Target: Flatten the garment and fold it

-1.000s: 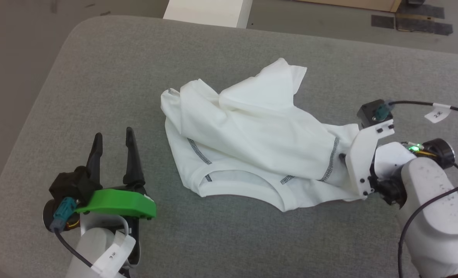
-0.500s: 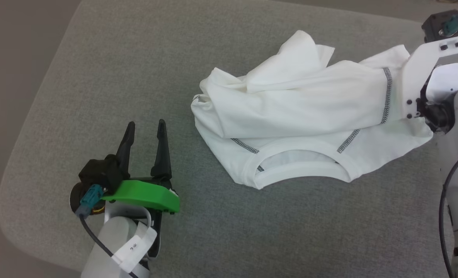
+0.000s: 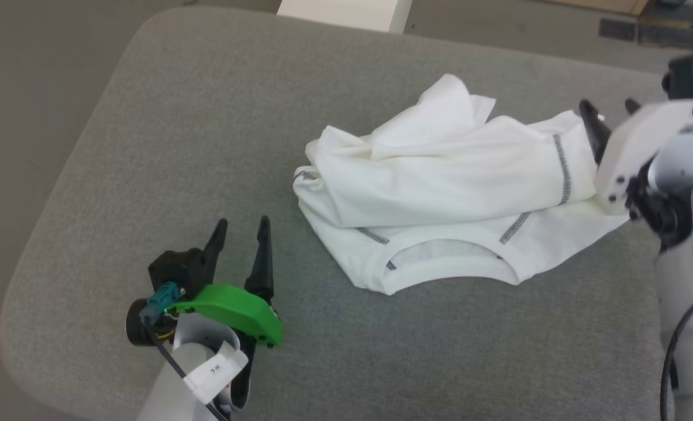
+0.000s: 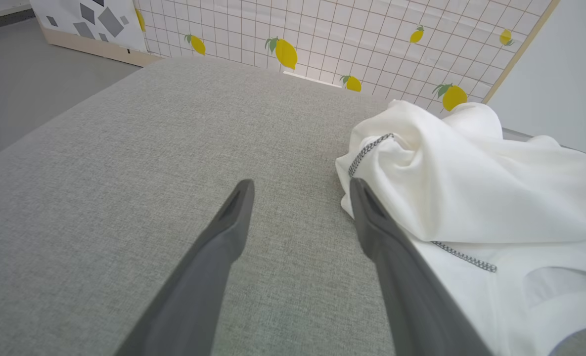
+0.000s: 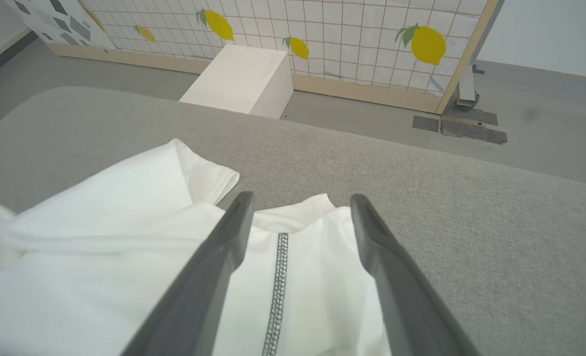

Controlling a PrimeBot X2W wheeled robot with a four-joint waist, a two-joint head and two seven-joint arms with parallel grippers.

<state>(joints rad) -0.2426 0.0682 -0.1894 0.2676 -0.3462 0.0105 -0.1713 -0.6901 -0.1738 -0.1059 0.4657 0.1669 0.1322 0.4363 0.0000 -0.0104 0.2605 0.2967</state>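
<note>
Nearest, the left hand [image 3: 243,221] hung over the grey fabric-covered counter [image 3: 176,117] with its two dark fingers spread and empty, just left of the crumpled white short-sleeved T-shirt [image 3: 440,181] with grey-black stitched seams, which lay bunched mid-counter. At the shirt's right end the right hand [image 3: 608,105] was spread too, a stitched seam between its fingers, pinching nothing. Beyond the counter sat a rigid white box [image 3: 346,11].

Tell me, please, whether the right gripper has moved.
Yes. Against the box, the right gripper has gone right and toward the far edge of the table.
</note>
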